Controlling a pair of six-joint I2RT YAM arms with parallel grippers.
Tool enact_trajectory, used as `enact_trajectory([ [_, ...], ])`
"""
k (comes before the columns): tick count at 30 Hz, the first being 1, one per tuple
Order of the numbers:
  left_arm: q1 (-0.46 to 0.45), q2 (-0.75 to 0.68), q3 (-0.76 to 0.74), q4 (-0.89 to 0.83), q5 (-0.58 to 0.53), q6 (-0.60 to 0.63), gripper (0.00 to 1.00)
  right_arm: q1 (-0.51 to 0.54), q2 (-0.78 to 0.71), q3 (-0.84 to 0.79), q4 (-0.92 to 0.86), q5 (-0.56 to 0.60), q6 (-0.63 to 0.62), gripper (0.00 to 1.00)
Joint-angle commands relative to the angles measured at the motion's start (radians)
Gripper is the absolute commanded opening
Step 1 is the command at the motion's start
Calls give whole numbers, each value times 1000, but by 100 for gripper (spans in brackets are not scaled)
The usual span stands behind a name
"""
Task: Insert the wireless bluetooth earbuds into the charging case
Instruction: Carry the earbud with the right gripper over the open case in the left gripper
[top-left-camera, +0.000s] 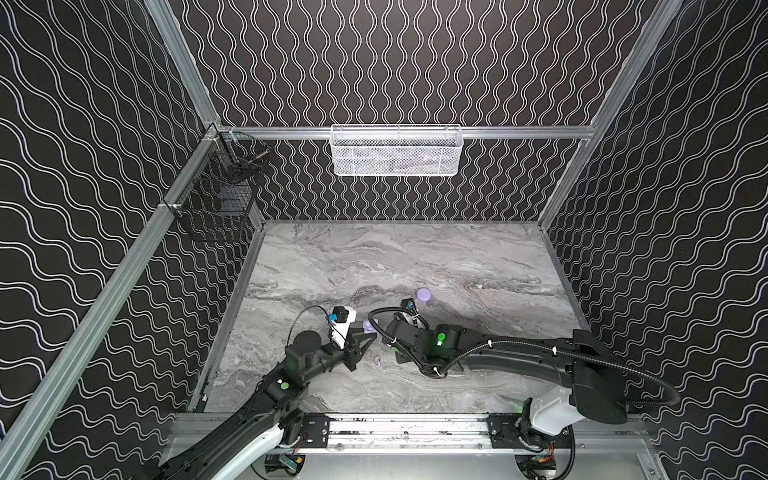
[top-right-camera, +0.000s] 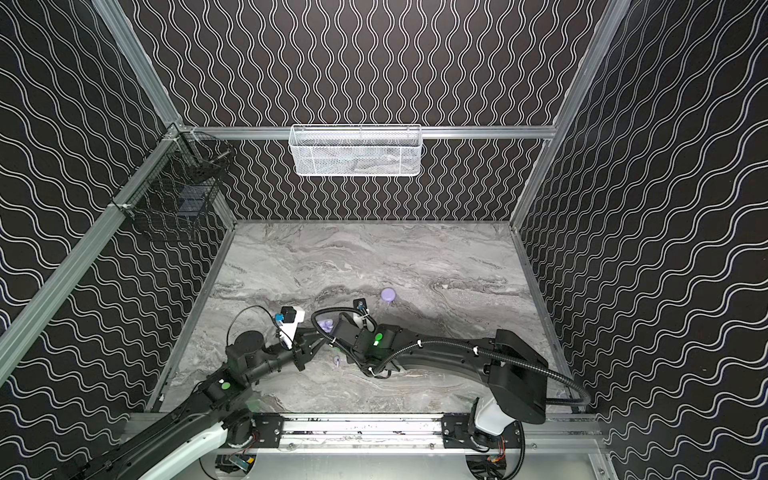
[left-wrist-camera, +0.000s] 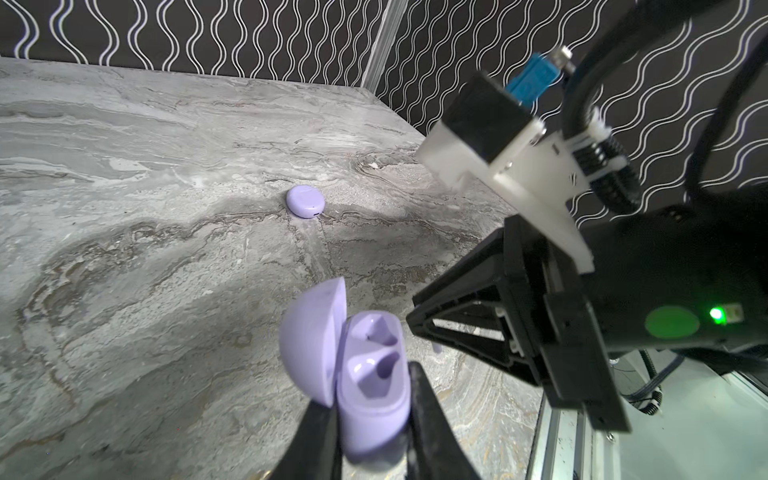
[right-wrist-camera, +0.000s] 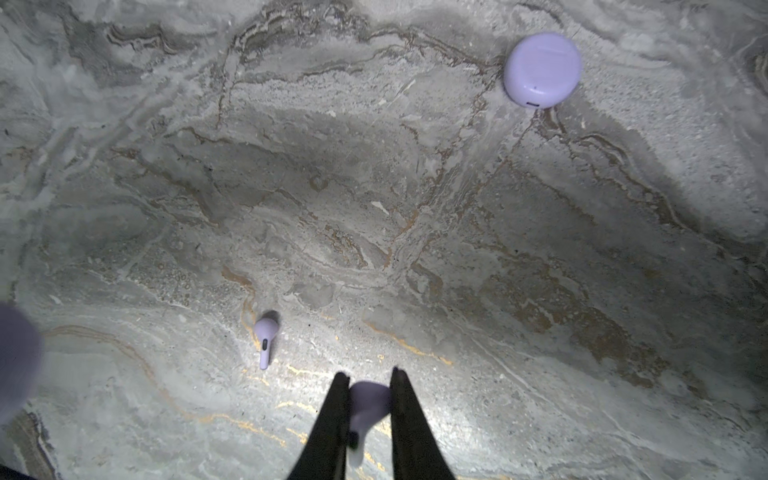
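**Case in one gripper, bud in the other, now the fiddly bit**

In both top views the open charging case (top-left-camera: 369, 325) is held up front and centre, a loose earbud (top-left-camera: 377, 360) lies near it, and a closed case (top-left-camera: 423, 294) sits further back. Left wrist view: my left gripper (left-wrist-camera: 372, 399) pinches the open charging case by its base, lid up, both pockets empty. Right wrist view: my right gripper (right-wrist-camera: 369, 386) is clamped on an earbud (right-wrist-camera: 368, 405) by its head. My worry is that a crooked approach jams the stem on the pocket rim, or the push twists the case out of that narrow pinch.
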Motion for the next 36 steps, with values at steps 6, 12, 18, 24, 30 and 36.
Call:
enact_trajectory([
  [6, 2, 15, -2, 80, 34, -8, 15, -1, -40, 42, -13, 95, 22, 18],
  [12, 2, 13, -3, 87, 39, -10, 16, -1, -65, 73, -1, 131, 15, 18],
  [18, 1, 17, -4, 88, 39, -11, 16, 0, -76, 111, 13, 140, -4, 18],
  [24, 2, 13, -4, 84, 36, -12, 16, 2, -74, 157, 18, 146, -25, 18],
  [30, 2, 18, -2, 86, 39, -14, 16, 5, -83, 157, 66, 158, -39, 18],
  [36, 2, 12, -3, 82, 35, -14, 16, 12, -74, 168, 113, 141, -55, 18],
])
